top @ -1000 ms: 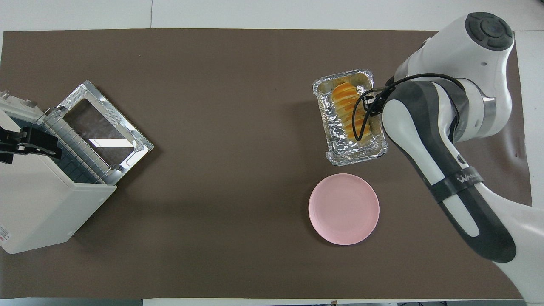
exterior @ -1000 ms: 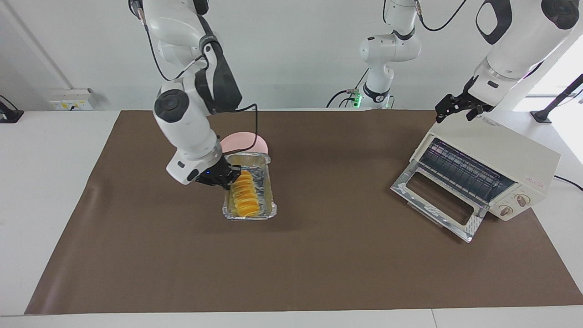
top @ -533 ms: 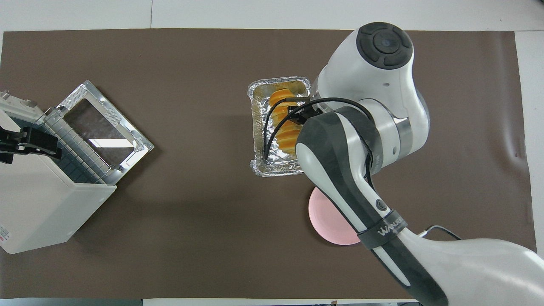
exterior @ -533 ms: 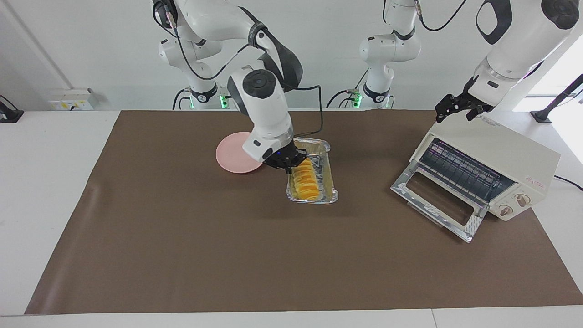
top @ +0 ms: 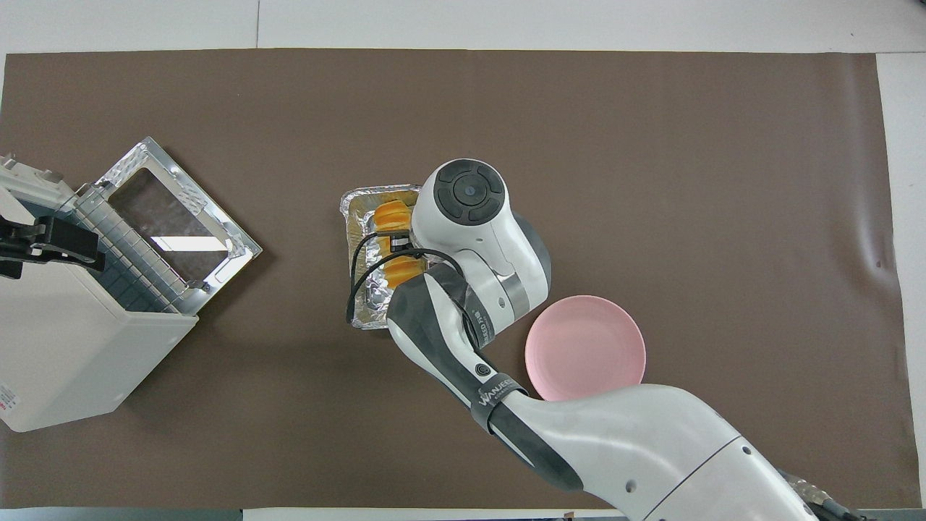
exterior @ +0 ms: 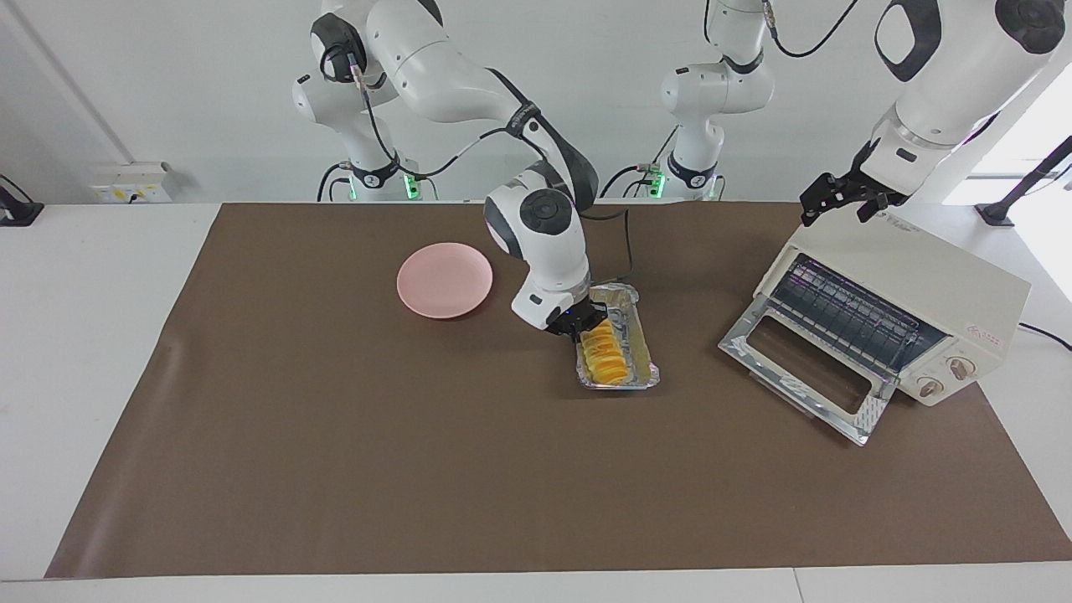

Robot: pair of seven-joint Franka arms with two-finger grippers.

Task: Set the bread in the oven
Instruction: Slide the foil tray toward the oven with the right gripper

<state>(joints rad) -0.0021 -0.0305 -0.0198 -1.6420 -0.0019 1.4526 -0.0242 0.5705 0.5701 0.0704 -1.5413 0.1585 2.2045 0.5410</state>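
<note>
R arm [exterior: 578, 322] bent over bread [exterior: 605, 356].

Bright, even light; glare on the oven door [top: 177, 217]; sharp focus

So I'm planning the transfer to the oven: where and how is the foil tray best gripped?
Probably by one long rim of the foil tray, coming from above: the bread fills the middle and the thin upright wall suits a pinch. The right gripper is at the rim on the side away from the oven.
</note>
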